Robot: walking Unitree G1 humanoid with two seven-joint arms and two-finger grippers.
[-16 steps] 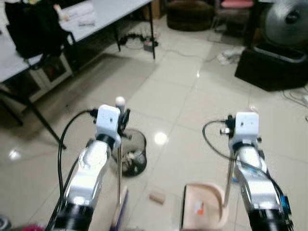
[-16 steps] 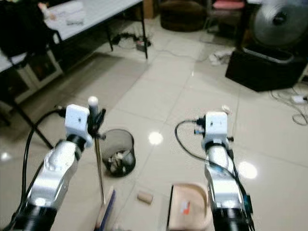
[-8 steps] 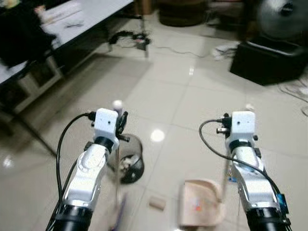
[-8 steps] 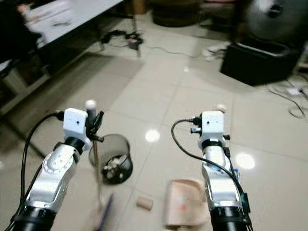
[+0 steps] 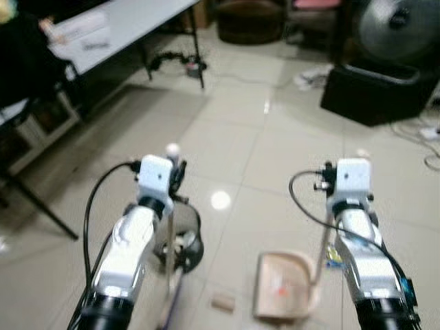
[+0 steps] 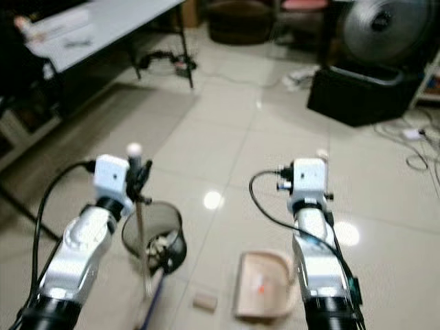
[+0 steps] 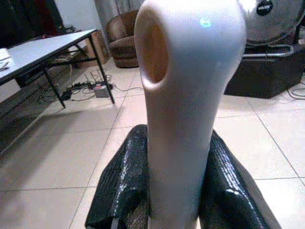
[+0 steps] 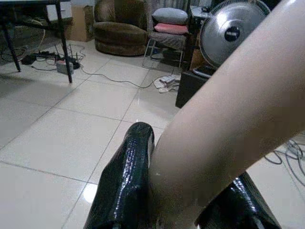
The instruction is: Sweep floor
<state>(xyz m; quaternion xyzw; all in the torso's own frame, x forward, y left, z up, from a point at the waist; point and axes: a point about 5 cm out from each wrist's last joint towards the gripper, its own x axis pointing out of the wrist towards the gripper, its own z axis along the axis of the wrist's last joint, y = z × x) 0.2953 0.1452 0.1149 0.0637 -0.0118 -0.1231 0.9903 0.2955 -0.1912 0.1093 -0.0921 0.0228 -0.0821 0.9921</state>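
Note:
My left gripper [image 5: 176, 180] is shut on the thin upright broom handle [image 5: 168, 254], just under its white knob [image 5: 172, 148]. In the left wrist view the black fingers [image 7: 121, 183] clamp the pale handle [image 7: 186, 95]. The blue broom head [image 5: 171, 309] rests on the tiles near the bottom edge. My right gripper [image 8: 183, 188] is shut on the dustpan's beige handle [image 8: 228, 109]. The beige dustpan [image 5: 283, 292] lies on the floor below it, with an orange scrap inside. A small brown block [image 5: 222, 301] lies on the tiles between broom head and dustpan.
A black mesh waste bin [image 5: 184, 237] with crumpled paper stands just behind the broom. A long white table [image 5: 117, 27] runs along the left, with cables [image 5: 182, 65] under it. A black box [image 5: 381, 93] with a fan [image 5: 395, 24] stands at the back right. Open tiles lie ahead.
The whole view has shifted and the floor things sit slightly differently in it. The broom head was blurred half a second ago. Both grippers keep their holds.

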